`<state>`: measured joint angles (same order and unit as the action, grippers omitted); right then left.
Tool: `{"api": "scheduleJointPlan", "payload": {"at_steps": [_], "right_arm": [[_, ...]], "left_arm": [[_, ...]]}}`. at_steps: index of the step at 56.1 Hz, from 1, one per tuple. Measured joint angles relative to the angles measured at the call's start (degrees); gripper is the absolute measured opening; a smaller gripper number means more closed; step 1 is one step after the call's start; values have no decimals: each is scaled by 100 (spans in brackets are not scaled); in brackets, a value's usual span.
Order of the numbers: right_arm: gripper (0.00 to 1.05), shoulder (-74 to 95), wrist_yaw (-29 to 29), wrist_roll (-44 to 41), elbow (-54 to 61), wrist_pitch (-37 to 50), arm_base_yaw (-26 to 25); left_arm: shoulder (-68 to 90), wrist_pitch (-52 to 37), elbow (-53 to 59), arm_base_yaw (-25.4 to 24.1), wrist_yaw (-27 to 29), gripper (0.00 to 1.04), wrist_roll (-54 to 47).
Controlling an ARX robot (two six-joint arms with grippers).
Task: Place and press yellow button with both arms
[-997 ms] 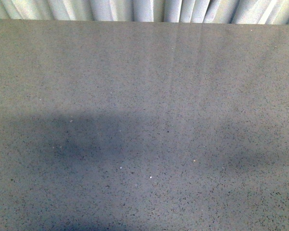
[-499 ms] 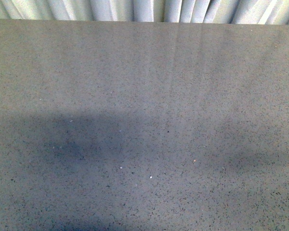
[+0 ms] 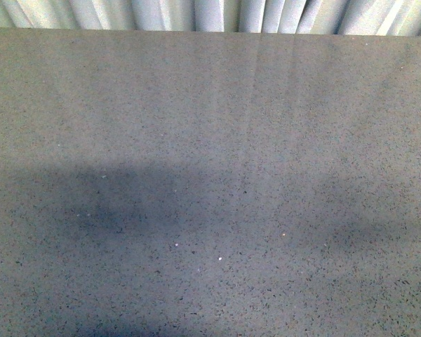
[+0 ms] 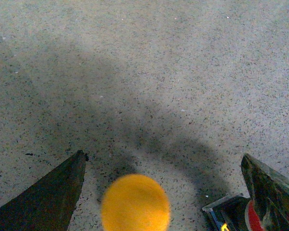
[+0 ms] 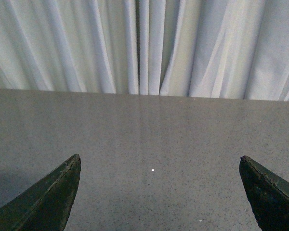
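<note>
Nearest us, our left gripper (image 4: 163, 155) is spread wide and grips nothing. The yellow button (image 4: 135, 202), blurred, shows between its fingers and touches neither. We cannot tell which edge of the grey speckled counter (image 4: 183, 57) the button is near. Our right gripper (image 5: 159, 158) is equally wide and empty, facing the counter's far edge and the white curtain (image 5: 144, 43) beyond.

Nothing readable is showing in any view: no text, label, brand or number; a dark box (image 4: 229, 214) in the left wrist view is showing small red and yellow marks, and these are coming out too blurred to read
</note>
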<state>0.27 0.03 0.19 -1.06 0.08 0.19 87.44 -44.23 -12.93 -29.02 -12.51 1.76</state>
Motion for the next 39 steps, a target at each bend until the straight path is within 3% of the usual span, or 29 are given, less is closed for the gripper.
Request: {"api": "scheduleJointPlan", "payload": {"at_steps": [39], "right_arm": [[96,0,2,0,0,0,0]], "left_arm": [[846,-603,9,-273,11,96,-114]]}}
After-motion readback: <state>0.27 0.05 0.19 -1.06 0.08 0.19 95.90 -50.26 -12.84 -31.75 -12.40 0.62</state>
